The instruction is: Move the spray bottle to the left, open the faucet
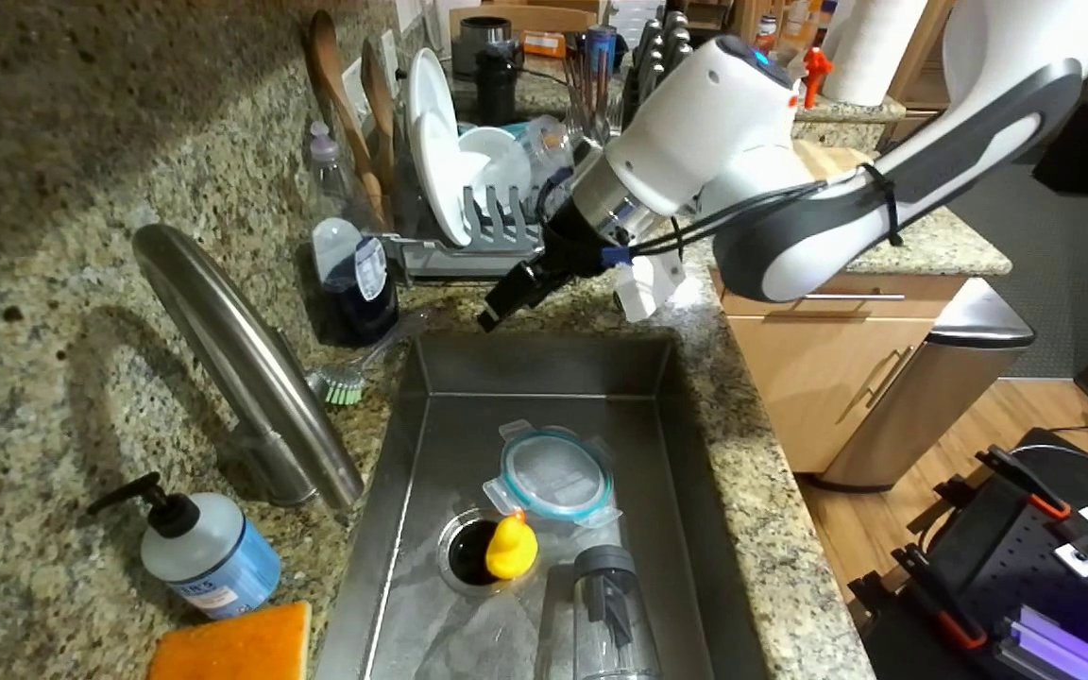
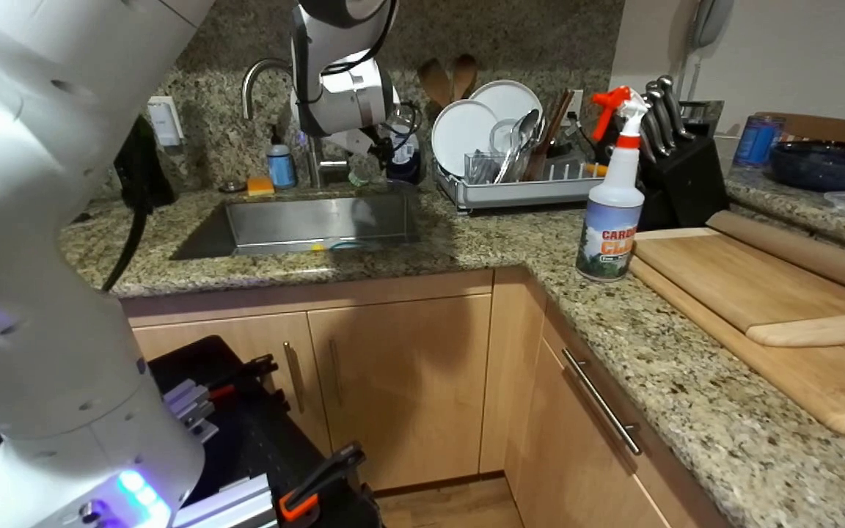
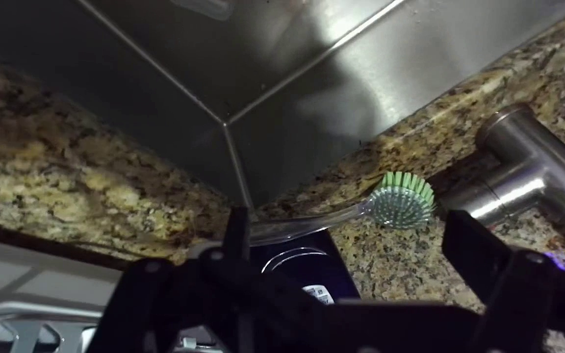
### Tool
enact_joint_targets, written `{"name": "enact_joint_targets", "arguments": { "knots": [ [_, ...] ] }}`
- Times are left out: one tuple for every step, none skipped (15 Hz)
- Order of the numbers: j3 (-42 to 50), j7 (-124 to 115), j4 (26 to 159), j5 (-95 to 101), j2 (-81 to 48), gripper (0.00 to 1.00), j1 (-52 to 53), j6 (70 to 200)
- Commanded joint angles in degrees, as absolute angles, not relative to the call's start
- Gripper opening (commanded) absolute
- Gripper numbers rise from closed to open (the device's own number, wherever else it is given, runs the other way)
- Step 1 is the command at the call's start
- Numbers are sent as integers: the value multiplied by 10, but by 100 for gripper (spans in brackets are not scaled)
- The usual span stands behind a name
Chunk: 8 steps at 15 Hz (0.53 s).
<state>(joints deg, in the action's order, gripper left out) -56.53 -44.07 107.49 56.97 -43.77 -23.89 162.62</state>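
Note:
The spray bottle, translucent white with a blue printed lower part and red-orange trigger, stands upright on the counter corner beside the cutting boards. Its red trigger shows behind the arm in an exterior view. The brushed-steel faucet arches beside the sink; it also shows in an exterior view, partly behind the arm, and its base shows at right in the wrist view. My gripper is over the sink's far end, apart from faucet and spray bottle. In the wrist view its fingers are wide apart with nothing between them.
A dark blue soap bottle and dish brush lie under or near my gripper. The dish rack and knife block stand nearby. The sink holds a lid, yellow duck and clear bottle. A pump bottle stands by the faucet.

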Motion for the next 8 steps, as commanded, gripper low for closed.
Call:
{"name": "enact_joint_targets", "arguments": {
  "knots": [
    [-577,-310,969,565,-477,100,-206,1512],
    [-567,-286,941,579,-481,100,-190,1498],
    [-478,-221,930,490,-424,100,-125,1544],
    [-455,-189,912,461,-423,100,-103,1555],
    [-432,-146,897,415,-426,100,-77,1563],
    [-426,-94,890,355,-432,100,-62,1575],
    [-507,-94,875,398,-478,100,-104,1548],
    [-461,-14,879,282,-450,100,-58,1571]
  ]
}}
